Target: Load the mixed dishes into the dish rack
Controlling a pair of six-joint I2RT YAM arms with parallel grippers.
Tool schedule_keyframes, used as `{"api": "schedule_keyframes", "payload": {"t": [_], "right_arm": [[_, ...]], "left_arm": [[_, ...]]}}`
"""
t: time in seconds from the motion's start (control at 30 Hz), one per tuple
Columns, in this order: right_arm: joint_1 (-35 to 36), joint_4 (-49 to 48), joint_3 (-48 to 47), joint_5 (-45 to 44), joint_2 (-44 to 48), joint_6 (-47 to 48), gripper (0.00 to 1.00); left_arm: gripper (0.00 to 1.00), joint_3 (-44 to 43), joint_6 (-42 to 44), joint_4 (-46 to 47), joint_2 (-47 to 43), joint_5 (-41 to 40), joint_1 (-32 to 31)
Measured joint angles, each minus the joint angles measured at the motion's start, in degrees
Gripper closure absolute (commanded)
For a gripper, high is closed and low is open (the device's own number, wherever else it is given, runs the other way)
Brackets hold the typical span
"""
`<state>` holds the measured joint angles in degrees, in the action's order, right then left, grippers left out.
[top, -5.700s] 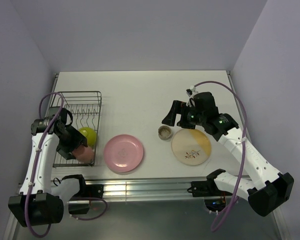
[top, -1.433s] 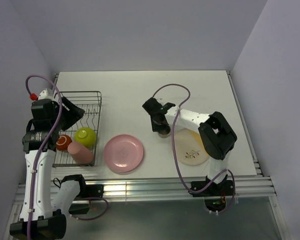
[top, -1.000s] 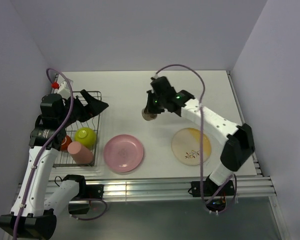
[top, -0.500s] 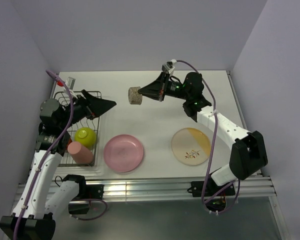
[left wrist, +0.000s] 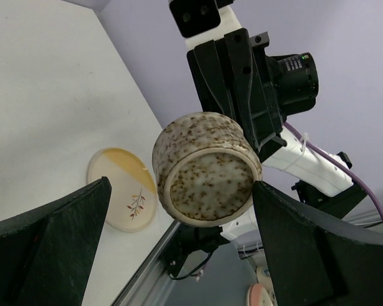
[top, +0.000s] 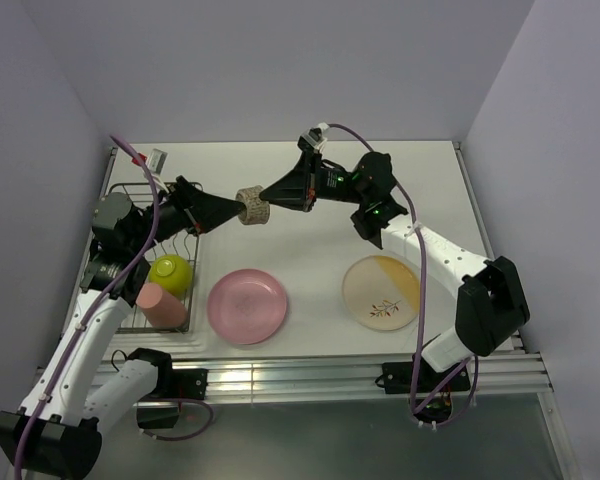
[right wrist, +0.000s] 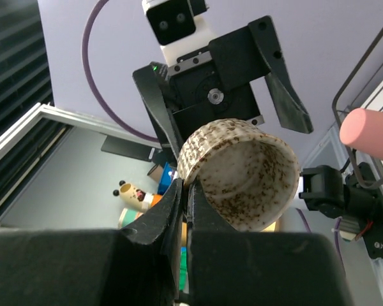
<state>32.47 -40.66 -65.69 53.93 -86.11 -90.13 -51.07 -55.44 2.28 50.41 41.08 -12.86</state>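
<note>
The small grey-tan speckled cup [top: 251,206] hangs in the air above the table, between the two arms. My right gripper [top: 268,198] is shut on its rim, one finger inside and one outside [right wrist: 190,189]. My left gripper [top: 230,209] is open wide. In the left wrist view the cup's base [left wrist: 207,172] faces the camera, level with the fingertips and gripped by neither. The dish rack [top: 185,186] holds a lime-green bowl [top: 170,272] and a salmon-pink cup [top: 160,305]. A pink plate [top: 247,306] and a cream-and-orange plate [top: 382,291] lie on the table.
The left arm's purple cable [top: 150,215] loops over the rack. The white table is walled at the back and sides, with a metal rail [top: 280,375] along its near edge.
My right gripper has carried the small cup up off the table and leftward. My left gripper has left the rack, reached right toward the cup and opened fully.
</note>
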Motion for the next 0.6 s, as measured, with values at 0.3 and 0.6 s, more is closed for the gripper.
{"api": "schedule_keyframes", "payload": {"t": [0.3,0.6], "right_arm": [[0.68,3.50,-1.70,0.07,-0.68,3.04,1.00],[1.79,6.01,-2.23,-0.04,-2.25,5.01,1.00]], "left_arm": [[0.01,-0.04,-0.39,0.09,0.07,-0.46,-1.46],[0.03,-0.07,-0.79,-0.04,0.46,-0.55,-2.29]]}}
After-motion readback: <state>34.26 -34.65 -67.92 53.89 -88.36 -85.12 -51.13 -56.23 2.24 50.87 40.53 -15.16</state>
